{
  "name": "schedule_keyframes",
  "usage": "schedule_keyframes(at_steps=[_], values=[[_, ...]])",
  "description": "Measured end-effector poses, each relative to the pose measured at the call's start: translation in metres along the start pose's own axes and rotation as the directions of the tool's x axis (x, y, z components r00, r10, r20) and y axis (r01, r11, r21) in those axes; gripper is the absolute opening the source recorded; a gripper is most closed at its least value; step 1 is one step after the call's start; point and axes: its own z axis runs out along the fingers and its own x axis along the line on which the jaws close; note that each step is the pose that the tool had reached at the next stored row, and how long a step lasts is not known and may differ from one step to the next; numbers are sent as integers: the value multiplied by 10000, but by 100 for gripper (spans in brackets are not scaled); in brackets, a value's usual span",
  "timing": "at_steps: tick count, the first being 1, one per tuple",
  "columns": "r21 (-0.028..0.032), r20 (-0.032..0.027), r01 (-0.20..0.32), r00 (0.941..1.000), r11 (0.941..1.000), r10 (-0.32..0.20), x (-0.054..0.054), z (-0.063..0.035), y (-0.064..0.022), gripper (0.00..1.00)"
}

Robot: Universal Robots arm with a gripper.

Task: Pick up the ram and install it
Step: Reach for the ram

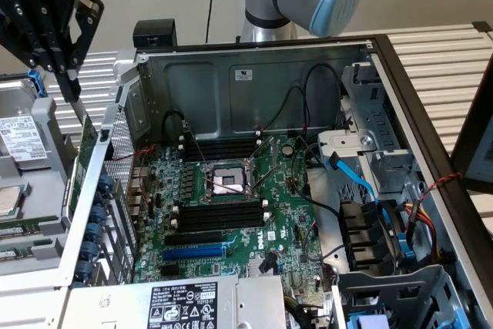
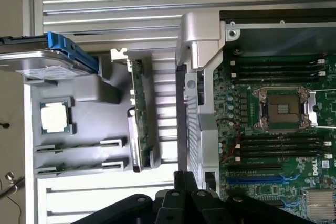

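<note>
The gripper point(image 1: 71, 86) hangs high at the upper left of the exterior view, over the gap between the parts tray point(image 2: 100, 90) and the computer case's side wall point(image 2: 197, 103). I cannot tell whether its hand is spread or pressed together. The ram point(image 2: 79, 144) sits on edge in a tray holder at the exterior view's lower left, a second stick just beside it, probably so it can be taken from above. The motherboard's black memory slots point(image 1: 223, 213) look empty, so I judge nothing is installed yet.

Loose cables point(image 1: 353, 173) near bare memory slots point(image 1: 222, 216)
</note>
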Motion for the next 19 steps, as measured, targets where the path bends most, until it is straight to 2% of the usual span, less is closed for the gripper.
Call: schedule_keyframes(at_steps=[19], values=[[0,0,0,10000,10000,0,859,8,-62,11]])
